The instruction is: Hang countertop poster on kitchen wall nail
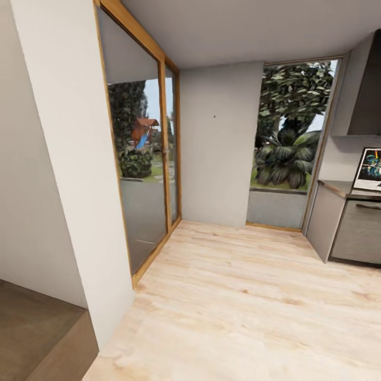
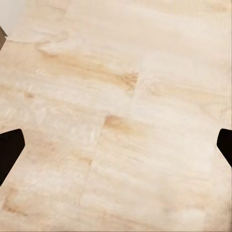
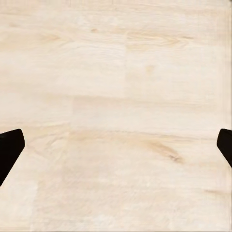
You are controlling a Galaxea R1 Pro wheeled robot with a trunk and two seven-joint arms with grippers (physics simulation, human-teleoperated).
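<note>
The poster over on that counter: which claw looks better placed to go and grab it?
Probably the right, though only by side. The poster leans at the head view's far right edge, on the robot's right. Both the left claw and right claw hang open above wooden floor, equally far.

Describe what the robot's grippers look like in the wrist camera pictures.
Little of them shows. The left gripper appears as two flat black fingertips with angled, pointed edges, poking in at opposite sides of the picture over the pale wood floor. The right gripper looks the same: plain black fingertips, with no visible cables, markings or pads.
</note>
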